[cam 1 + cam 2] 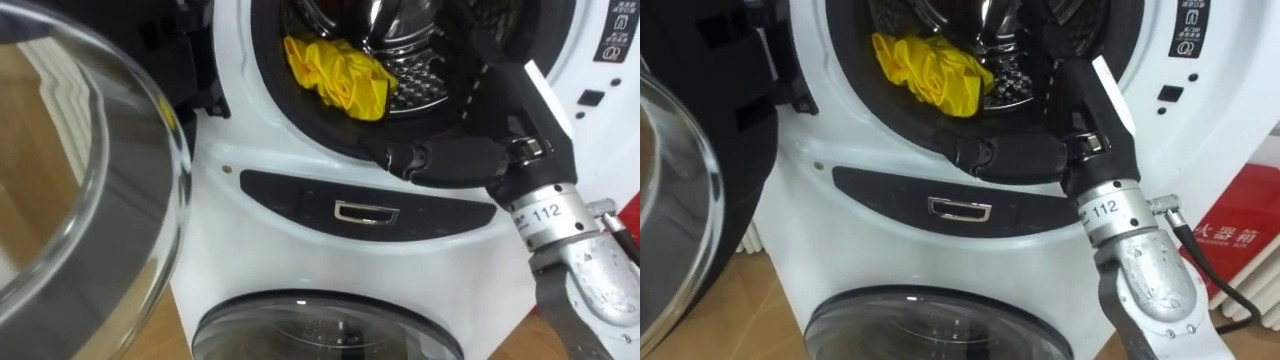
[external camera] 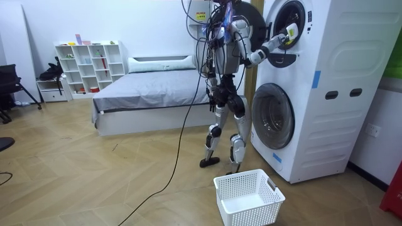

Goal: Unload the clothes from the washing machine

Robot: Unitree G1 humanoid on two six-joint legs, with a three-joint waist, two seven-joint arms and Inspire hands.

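1. Yellow cloth (image 1: 338, 75) bunched at the front of the upper drum (image 1: 425, 90), not yet picked.
2. Right hand (image 1: 445, 160) low on the opening's bottom rim, near the cloth but apart from it. No cloth seen in it. Dark fingers against dark seal, but fully open.
3. Risk of catching on the seal when reaching in, with the wrist so low.
4. Risk of pinching a single fold and letting the cloth slip back, or drop short of the basket (image 2: 251, 210).
5. Open door (image 1: 90, 200) close on the left, easily knocked when pulling out.
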